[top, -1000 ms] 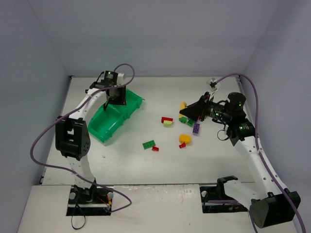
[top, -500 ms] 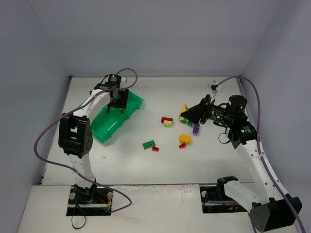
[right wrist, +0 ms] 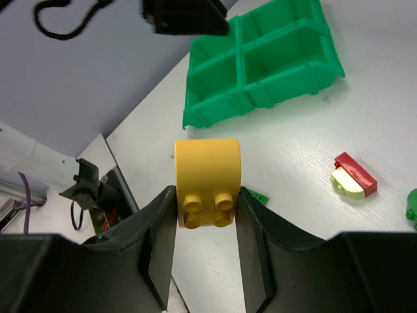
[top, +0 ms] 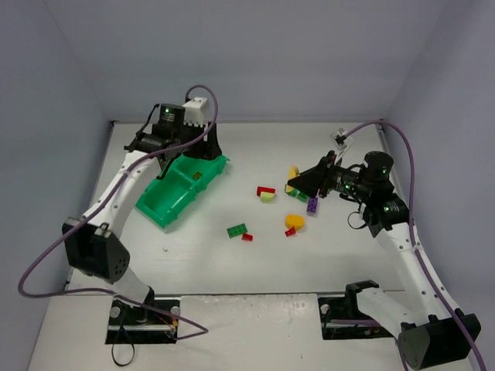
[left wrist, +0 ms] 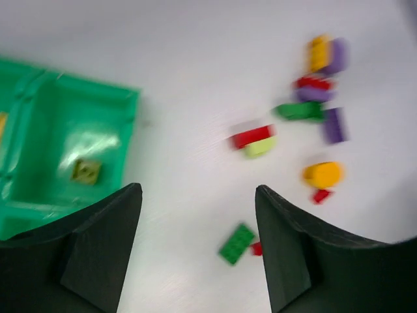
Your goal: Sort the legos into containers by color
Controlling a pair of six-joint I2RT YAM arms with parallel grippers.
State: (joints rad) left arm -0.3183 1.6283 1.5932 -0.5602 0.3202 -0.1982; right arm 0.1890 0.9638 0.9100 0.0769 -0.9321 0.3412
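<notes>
White counter, sorting step: yellow rounded brick (right wrist: 207,179) held in the jaws of right gripper (right wrist: 207,197) over counter's right half. Green tray (right wrist: 260,98) lies toward far-left corner; left gripper (left wrist: 197,199) near it, jaws wide, empty. Next move likely calls for carrying brick across to one compartment.

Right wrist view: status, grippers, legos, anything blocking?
Right gripper shut on yellow brick. Left gripper open, empty, by tray. Small brick in tray; green brick, others loose on table. No obstruction seen.
</notes>
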